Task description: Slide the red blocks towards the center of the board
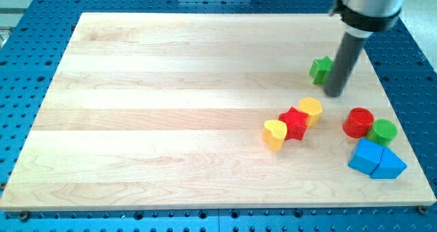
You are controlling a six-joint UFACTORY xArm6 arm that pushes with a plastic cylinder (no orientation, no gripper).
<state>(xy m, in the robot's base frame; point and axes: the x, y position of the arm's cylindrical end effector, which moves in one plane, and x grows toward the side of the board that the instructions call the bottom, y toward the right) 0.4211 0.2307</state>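
Red blocks (295,122) (358,122) below my tip (334,93)

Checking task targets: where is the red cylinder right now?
The red cylinder sits at the view's lower right, touching the green cylinder, above the blue blocks, below my tip.

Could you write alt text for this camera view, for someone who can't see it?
A dark rod's tip rests on a wooden board, just right of a green block. Below, a red star block sits between two yellow blocks.
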